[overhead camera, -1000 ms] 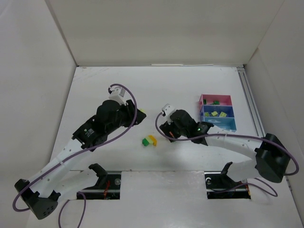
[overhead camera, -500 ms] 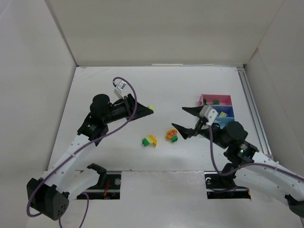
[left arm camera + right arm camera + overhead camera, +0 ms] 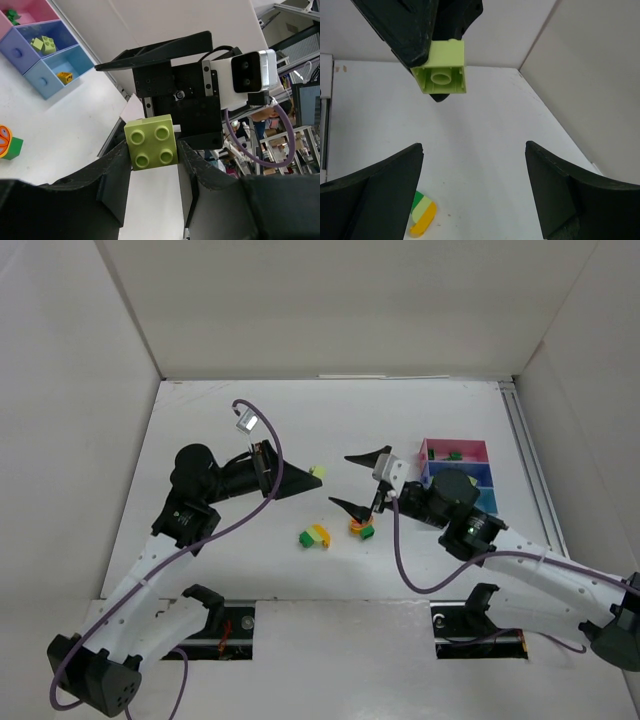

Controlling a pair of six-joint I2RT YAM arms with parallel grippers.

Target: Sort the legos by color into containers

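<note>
aloft, left tool pinching lego, above table

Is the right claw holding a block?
No, the right claw stands wide open with nothing between its fingers; the pale green block is pinched in the left claw.

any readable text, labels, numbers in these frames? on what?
None can be read in any view.
The pale green brick has blank studs.
The white camera module shows no label.
The background screen is too blurred to read.
</note>
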